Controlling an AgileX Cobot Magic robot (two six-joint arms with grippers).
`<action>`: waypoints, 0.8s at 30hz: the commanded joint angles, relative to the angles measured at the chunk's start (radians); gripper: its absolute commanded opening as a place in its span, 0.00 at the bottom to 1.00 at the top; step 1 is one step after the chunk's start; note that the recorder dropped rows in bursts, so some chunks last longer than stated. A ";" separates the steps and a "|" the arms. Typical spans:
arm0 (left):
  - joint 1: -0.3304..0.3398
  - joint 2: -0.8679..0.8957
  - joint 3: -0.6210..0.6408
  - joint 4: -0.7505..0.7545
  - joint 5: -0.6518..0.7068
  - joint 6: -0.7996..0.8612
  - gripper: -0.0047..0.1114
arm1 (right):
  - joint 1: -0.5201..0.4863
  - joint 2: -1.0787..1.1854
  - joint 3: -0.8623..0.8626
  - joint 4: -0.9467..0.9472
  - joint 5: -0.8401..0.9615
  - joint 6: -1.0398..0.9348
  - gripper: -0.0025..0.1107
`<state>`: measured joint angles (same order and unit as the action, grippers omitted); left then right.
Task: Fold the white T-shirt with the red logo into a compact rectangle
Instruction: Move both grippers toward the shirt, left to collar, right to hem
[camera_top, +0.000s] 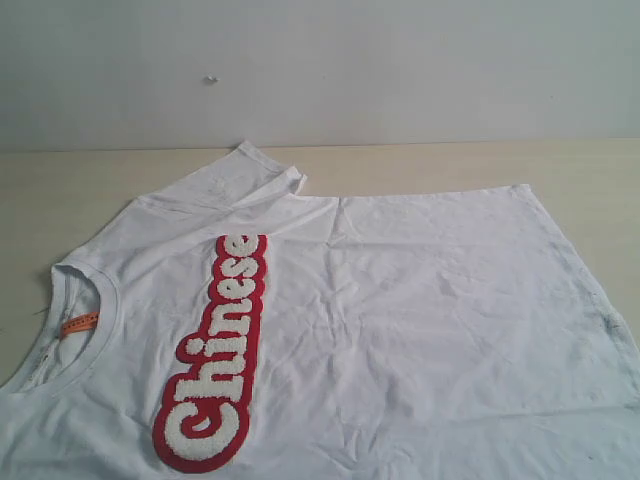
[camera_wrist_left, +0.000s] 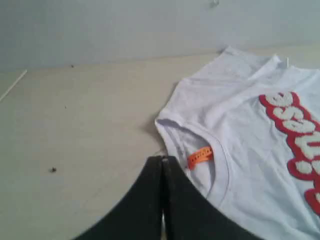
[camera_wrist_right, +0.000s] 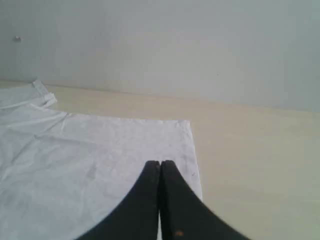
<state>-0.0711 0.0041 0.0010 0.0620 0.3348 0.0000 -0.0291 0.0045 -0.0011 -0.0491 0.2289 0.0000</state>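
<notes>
The white T-shirt (camera_top: 400, 320) lies flat on the table, neck to the left and hem to the right. Its red logo (camera_top: 215, 350) with white letters runs along the chest. One sleeve (camera_top: 245, 172) is folded at the far side. The orange neck tag (camera_wrist_left: 200, 156) shows inside the collar. No arm appears in the exterior view. My left gripper (camera_wrist_left: 163, 159) is shut and empty, its tips high on the near side, well short of the collar. My right gripper (camera_wrist_right: 160, 163) is shut and empty high on the near side, well short of the far corner.
The light wooden table (camera_top: 60, 190) runs to a pale wall behind. Bare tabletop lies left of the collar (camera_wrist_left: 75, 125) and right of the hem (camera_wrist_right: 250, 160). A small dark speck (camera_wrist_left: 53, 170) sits on the table.
</notes>
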 joint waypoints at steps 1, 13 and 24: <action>0.003 -0.004 -0.001 0.000 -0.146 -0.008 0.04 | -0.005 -0.005 0.001 -0.009 -0.115 -0.007 0.02; 0.003 -0.004 -0.001 0.001 -0.673 -0.081 0.04 | -0.005 -0.005 0.001 -0.007 -0.536 0.054 0.02; 0.003 -0.004 -0.009 0.003 -0.977 -0.477 0.04 | -0.005 -0.005 -0.019 -0.007 -0.896 0.334 0.02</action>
<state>-0.0711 0.0041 0.0010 0.0644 -0.6073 -0.3435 -0.0291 0.0045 -0.0011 -0.0511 -0.6213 0.2412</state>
